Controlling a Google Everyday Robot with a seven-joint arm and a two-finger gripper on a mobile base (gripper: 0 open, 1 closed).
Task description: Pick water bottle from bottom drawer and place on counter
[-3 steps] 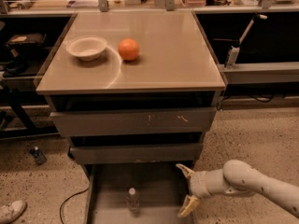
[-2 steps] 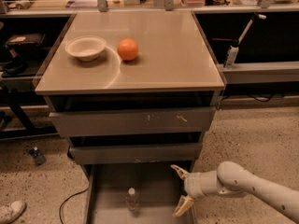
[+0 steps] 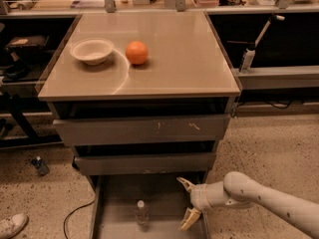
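- The counter [image 3: 189,59] fills the upper middle of the frame, a glossy grey-beige top with a faint curved arc at its left.
- The bottom drawer [image 3: 119,195] stands pulled open at the lower middle, below two shut drawer fronts; the upper front [image 3: 144,129] bears white scratch marks.
- The pale arm [image 3: 269,200] comes in from the lower right corner and reaches left toward the open drawer.
- The claw [image 3: 181,204] sits over the right side of the bottom drawer, its two fingers spread wide and holding nothing.
- A white bowl [image 3: 92,51] rests on the counter at the upper left.
- An orange ball [image 3: 136,52] lies just beside the bowl, to its right.
- The water bottle [image 3: 141,213] stands upright on the drawer floor at the lower middle, left of the claw and clear of it.
- A small dark bottle [image 3: 40,166] lies on the speckled floor at the left.
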